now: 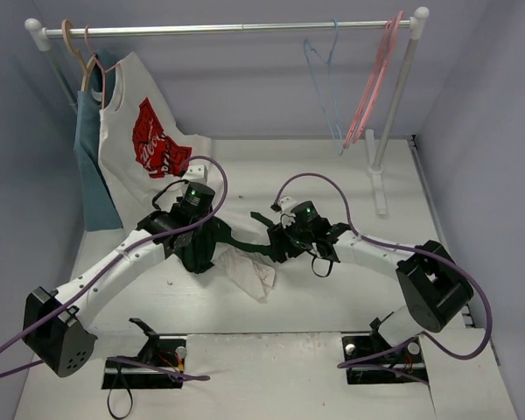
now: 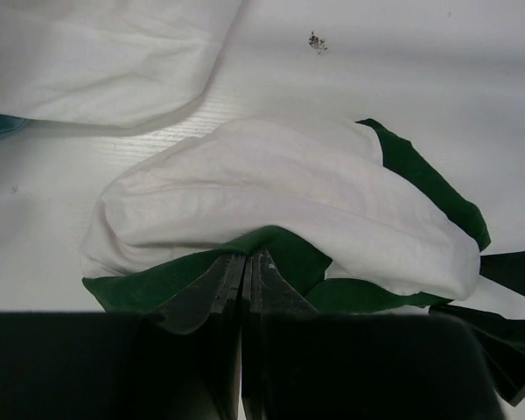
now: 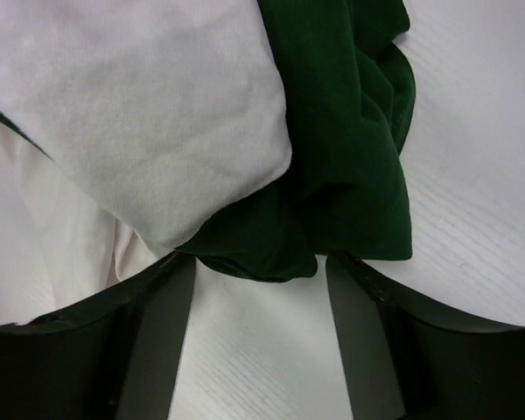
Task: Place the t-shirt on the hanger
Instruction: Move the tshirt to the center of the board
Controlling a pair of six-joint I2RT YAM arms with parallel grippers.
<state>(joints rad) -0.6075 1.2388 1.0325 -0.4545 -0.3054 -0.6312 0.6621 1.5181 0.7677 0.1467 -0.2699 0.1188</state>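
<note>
The t-shirt (image 1: 249, 267) lies bunched on the table between my arms, white body with dark green sleeves. My left gripper (image 1: 203, 249) is shut on a dark green edge of the t-shirt (image 2: 271, 249), with white cloth (image 2: 280, 192) folded just beyond. My right gripper (image 1: 280, 245) is open, its fingers (image 3: 157, 332) on either side of a dark green fold of the t-shirt (image 3: 332, 166) that lies just ahead of the tips. The light blue hanger (image 1: 324, 83) hangs on the rail at the back right.
A clothes rail (image 1: 227, 29) spans the back, its post (image 1: 394, 105) at the right. Pink hangers (image 1: 374, 79) hang by the blue one. A white shirt with red graphic (image 1: 149, 140) and a blue-grey garment (image 1: 92, 166) hang at the left.
</note>
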